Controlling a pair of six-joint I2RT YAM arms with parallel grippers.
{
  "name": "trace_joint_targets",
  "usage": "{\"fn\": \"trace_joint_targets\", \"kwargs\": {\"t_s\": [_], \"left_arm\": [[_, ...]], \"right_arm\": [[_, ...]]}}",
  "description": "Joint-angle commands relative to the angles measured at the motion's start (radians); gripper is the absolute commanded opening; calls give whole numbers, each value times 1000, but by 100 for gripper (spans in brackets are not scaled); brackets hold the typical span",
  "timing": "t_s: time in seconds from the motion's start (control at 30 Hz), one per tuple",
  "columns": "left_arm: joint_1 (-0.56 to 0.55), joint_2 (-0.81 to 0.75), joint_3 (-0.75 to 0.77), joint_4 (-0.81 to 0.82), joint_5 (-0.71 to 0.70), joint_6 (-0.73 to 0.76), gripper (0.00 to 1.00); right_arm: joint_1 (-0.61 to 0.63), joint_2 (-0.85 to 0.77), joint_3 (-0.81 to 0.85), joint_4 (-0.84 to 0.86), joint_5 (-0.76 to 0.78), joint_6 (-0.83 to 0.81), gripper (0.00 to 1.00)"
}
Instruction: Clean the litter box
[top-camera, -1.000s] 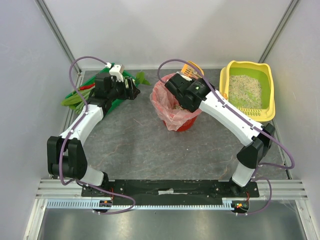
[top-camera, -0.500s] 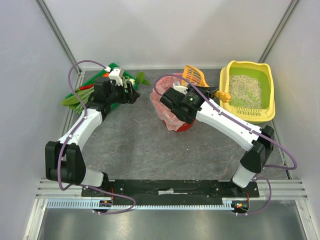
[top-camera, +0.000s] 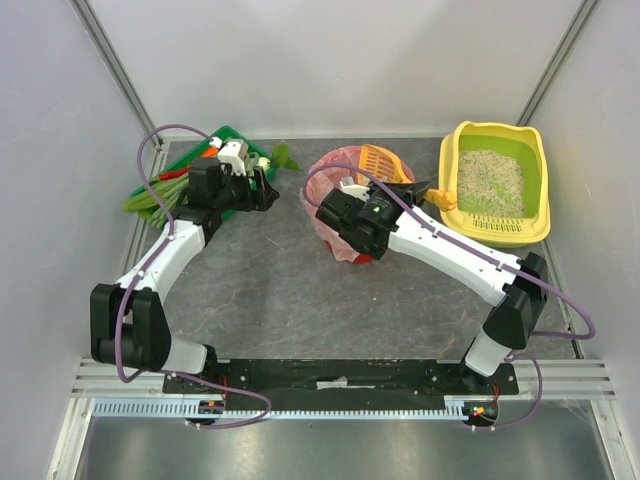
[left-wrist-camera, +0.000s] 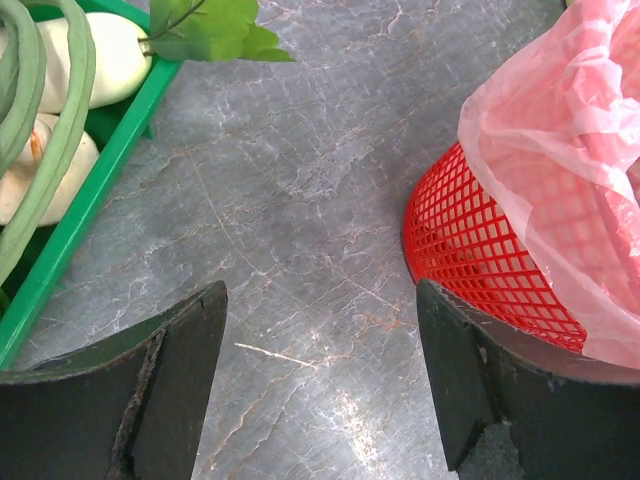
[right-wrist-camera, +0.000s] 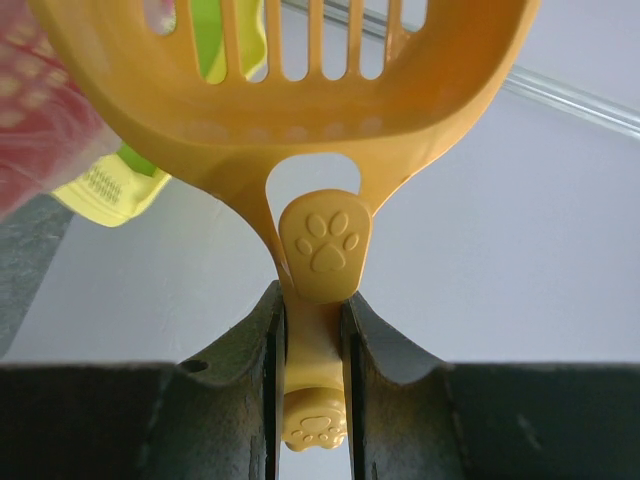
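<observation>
The yellow litter box (top-camera: 541, 178), lime-green inside and holding pale litter, stands at the back right; a corner of the box (right-wrist-camera: 105, 188) shows in the right wrist view. My right gripper (top-camera: 421, 190) (right-wrist-camera: 313, 300) is shut on the handle of an orange slotted scoop (top-camera: 383, 163) (right-wrist-camera: 300, 100). The scoop's head hangs over the back rim of the red basket (top-camera: 368, 253), which is lined with a pink bag (top-camera: 338, 190). No litter shows on the scoop. My left gripper (top-camera: 262, 190) (left-wrist-camera: 320, 295) stands open over bare table left of the basket, with nothing between its fingers.
A green tray (top-camera: 232, 132) (left-wrist-camera: 60, 250) of vegetables sits at the back left, close to my left gripper. The red basket (left-wrist-camera: 480, 260) and its pink bag (left-wrist-camera: 560, 150) lie just right of that gripper. Grey walls enclose the table at back and sides.
My right arm has turned its wrist, bringing the scoop from behind the basket to over its back rim. The left gripper has barely shifted.
</observation>
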Motion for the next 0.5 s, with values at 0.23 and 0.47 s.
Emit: {"fn": "trace_joint_targets", "kwargs": {"t_s": [0.23, 0.47], "left_arm": [[4, -48, -11, 40, -8, 4, 83], [4, -53, -19, 44, -5, 1, 83]], "right_arm": [[6, -27, 38, -72, -78, -5, 0], [3, -40, -130, -98, -276, 10, 0]]}}
